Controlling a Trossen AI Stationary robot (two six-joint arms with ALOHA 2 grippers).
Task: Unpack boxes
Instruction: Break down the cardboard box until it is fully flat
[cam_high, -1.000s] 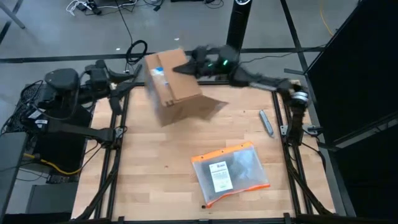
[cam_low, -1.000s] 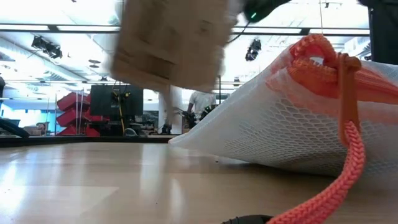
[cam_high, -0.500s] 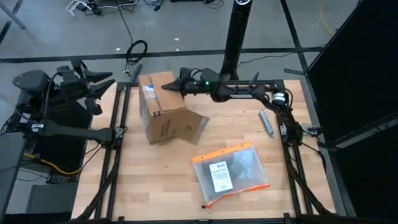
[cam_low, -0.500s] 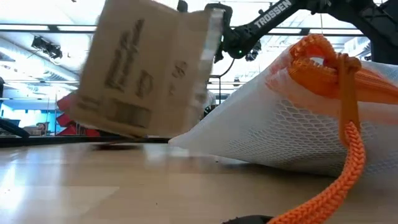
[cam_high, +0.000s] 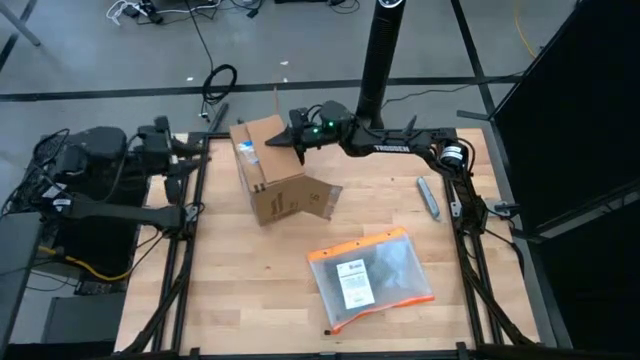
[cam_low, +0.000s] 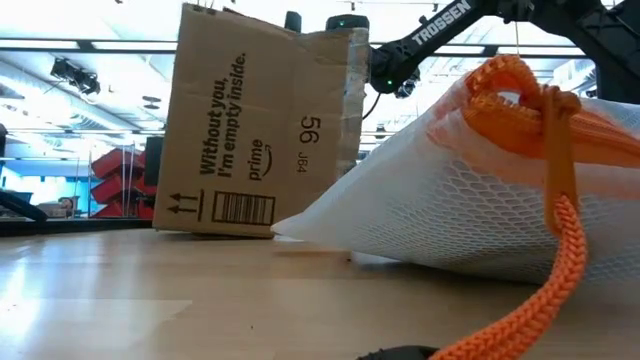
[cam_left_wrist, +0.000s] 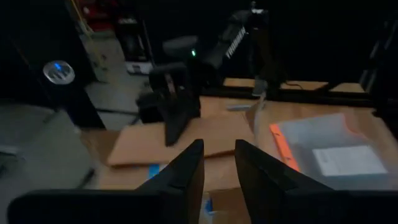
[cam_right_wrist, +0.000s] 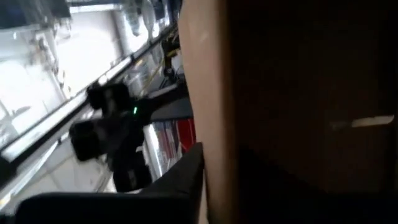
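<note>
- Cardboard box (cam_high: 272, 170) stands on the worktop (cam_high: 250, 290), toward its far left part; printed side with "56" faces the low camera (cam_low: 262, 140). One flap hangs open on the side toward the pouch, down to the wood.
- Right end effector (cam_high: 297, 139) sits at the box's top far edge, on the right arm's side. The box lies directly ahead of and below its fingertips.
- Right wrist view: a cardboard wall (cam_right_wrist: 211, 93) runs between the fingers, one dark finger (cam_right_wrist: 180, 180) showing along its outer face. Fingers straddle the wall with a narrow gap; whether they pinch it or have let go cannot be told.
- Right arm pose: stretched nearly level across the far edge of the worktop, wrist pointing toward the left arm.
- Box's long axis, judged from above: roughly front to back of the worktop, crosswise to the right arm's reach.
- Left end effector (cam_left_wrist: 217, 165) hangs off the worktop's left edge, apart from the box, fingers close together with a slim gap, holding nothing.
- Right arm is clearly nearer; judged, any next tilt or lift of the box falls to it.
- Clear pouch with orange edge (cam_high: 372, 277) lies flat, well apart from both end effectors, on the near side of the box.
- A grey pen-like object (cam_high: 428, 198) lies below the right arm's elbow.
</note>
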